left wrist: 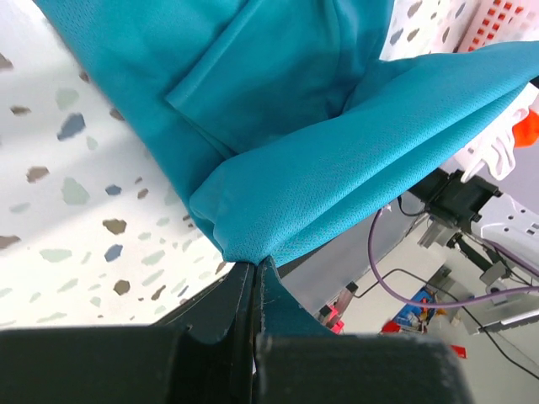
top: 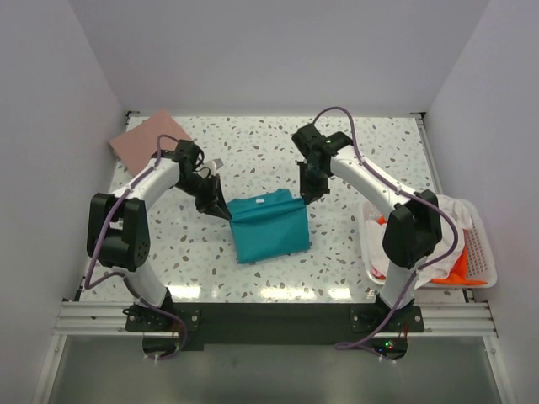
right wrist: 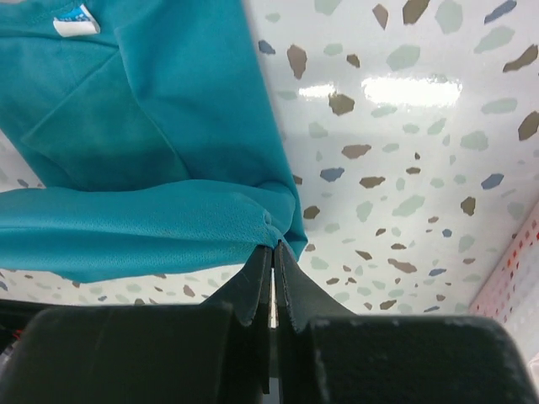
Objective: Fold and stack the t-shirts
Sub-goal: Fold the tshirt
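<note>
Shirts lying on the table number two. One dusty pink t-shirt (top: 145, 139) lies flat at the far left corner. The left gripper (top: 221, 208) is pinched tight on the left corner of the one teal t-shirt (top: 268, 229), mid-table, and the right gripper (top: 309, 195) is clamped on its right corner. Its neck tag (right wrist: 74, 20) is too small to read. One white basket (top: 482, 249) at the right holds white cloth (top: 446, 210) and orange cloth (top: 461, 271).

Both arms reach from the near edge toward the middle of the table (top: 253, 147), elbows bowed outward. The left end effector (top: 217, 204) and right end effector (top: 310, 192) point downward, fingers pinched tight on corners of the teal t-shirt (top: 268, 227).
</note>
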### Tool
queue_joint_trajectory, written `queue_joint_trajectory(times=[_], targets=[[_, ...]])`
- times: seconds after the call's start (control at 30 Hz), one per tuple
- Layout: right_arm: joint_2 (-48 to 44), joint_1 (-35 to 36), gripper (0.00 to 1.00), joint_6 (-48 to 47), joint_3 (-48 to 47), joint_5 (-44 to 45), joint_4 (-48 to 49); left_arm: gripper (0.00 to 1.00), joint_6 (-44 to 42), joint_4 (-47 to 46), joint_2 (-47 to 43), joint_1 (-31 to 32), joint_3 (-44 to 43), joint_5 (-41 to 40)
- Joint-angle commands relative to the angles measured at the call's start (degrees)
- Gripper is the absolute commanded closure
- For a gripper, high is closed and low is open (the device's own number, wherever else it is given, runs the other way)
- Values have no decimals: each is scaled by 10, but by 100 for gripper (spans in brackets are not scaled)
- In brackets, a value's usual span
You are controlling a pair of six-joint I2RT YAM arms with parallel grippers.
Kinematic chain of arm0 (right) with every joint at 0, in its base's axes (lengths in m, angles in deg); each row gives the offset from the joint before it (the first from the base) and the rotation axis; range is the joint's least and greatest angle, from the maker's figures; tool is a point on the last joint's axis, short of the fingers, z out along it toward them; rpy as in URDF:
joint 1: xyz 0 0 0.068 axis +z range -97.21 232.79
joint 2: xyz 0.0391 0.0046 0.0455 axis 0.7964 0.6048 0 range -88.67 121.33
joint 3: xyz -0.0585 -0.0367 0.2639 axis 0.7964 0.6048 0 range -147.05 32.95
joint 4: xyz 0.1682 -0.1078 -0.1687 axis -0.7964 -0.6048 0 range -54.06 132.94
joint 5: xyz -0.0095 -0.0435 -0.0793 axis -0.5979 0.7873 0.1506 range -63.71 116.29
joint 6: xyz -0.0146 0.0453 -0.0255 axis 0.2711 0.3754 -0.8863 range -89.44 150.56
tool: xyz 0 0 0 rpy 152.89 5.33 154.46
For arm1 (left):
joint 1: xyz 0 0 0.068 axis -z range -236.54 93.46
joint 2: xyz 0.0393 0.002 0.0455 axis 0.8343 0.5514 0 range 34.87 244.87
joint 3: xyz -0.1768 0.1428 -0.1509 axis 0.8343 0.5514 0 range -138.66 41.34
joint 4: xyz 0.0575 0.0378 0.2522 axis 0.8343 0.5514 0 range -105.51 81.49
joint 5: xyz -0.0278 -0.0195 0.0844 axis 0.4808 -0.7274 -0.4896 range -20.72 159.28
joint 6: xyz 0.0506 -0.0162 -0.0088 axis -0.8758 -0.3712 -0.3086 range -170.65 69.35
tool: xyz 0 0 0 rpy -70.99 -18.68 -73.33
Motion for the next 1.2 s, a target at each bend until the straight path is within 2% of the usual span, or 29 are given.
queue_joint_trajectory(times=[0.0, 0.23, 0.47, 0.7, 0.73, 0.77, 0.8, 0.83, 0.87, 0.9, 0.93, 1.0, 1.07, 1.17], targets=[[35, -19, 100, -38, -44, 29, -9, 100, -27, 0, 25, -19, -37, -32], [113, -32, 100, -55, -138, 21, -15, 100, -29, -7, 74, -49, -74, -30], [166, -43, 100, -62, -189, 10, -10, 100, -26, -26, 138, -68, -141, -13], [228, -56, 100, -67, -233, -4, 48, 100, 21, -87, 190, -78, -181, -31], [239, -60, 100, -67, -244, -10, 57, 95, 54, -108, 192, -85, -184, -48], [253, -64, 100, -67, -259, -14, 64, 86, 74, -163, 190, -89, -184, -55], [280, -74, 94, -64, -299, -20, 73, 74, 91, -191, 187, -92, -186, -60], [296, -78, 82, -61, -324, -33, 77, 49, 117, -231, 186, -97, -191, -75], [306, -83, 70, -62, -348, -41, 82, 41, 124, -247, 185, -98, -206, -88], [319, -88, 51, -66, -388, -51, 93, 35, 126, -255, 185, -98, -216, -99], [319, -90, 43, -66, -402, -57, 100, 29, 126, -260, 184, -98, -235, -113], [301, -92, 28, -73, -404, -61, 124, 26, 126, -264, 176, -98, -238, -120], [274, -92, 28, -80, -376, -59, 142, 25, 124, -280, 164, -97, -212, -114], [207, -91, 28, -91, -249, -59, 197, 25, 119, -297, 138, -93, -153, -96]])
